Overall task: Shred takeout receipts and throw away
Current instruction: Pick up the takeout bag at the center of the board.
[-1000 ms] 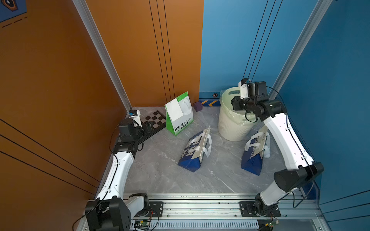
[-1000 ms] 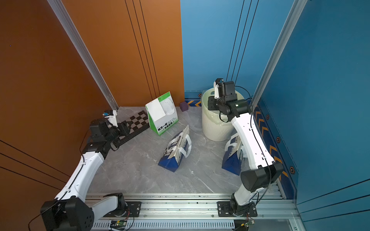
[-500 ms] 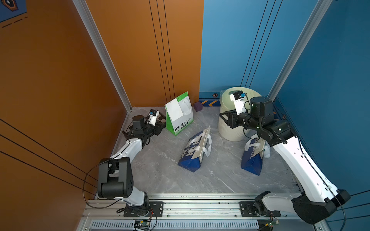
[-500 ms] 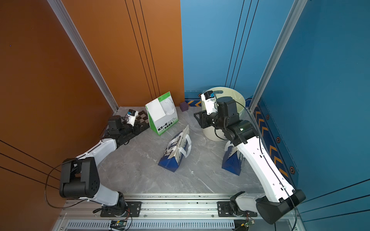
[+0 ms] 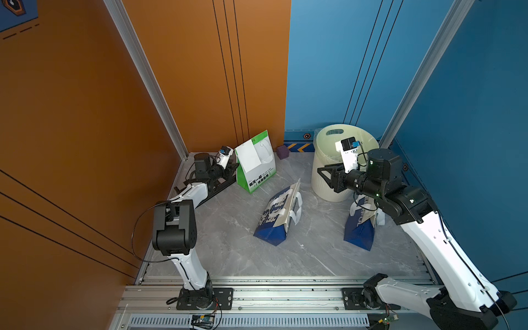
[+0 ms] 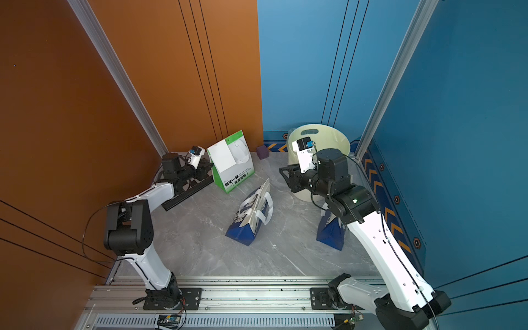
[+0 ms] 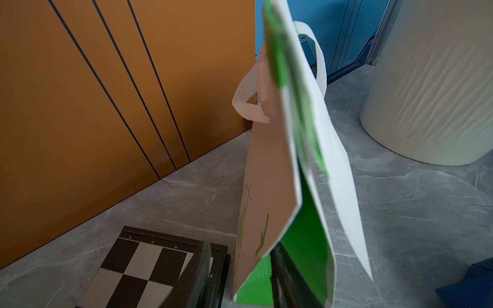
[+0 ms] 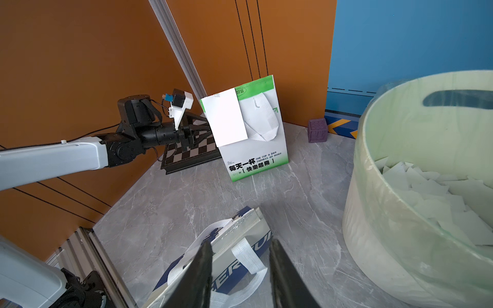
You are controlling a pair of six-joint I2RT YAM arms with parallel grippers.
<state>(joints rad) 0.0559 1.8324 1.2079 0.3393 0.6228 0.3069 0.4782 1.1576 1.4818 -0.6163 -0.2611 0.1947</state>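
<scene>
Top views, left arm [image 5: 194, 191] low, jaws parted astride green bag [image 5: 258, 174], right arm [image 5: 428, 228] raised, jaws parted

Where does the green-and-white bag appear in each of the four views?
Both top views: the green-and-white bag stands at the back, left of centre.
Left wrist: edge-on, close up, beside the chessboard.
Right wrist: front face, beyond the lying blue bag.
Shared landmark: the pale bin.

L arm [image 5: 194, 191] stretched fwd, left gripper [image 5: 231, 169] jaws apart; R arm [image 5: 428, 237] bent, right gripper [image 5: 320, 173] level, jaws parted.
</scene>
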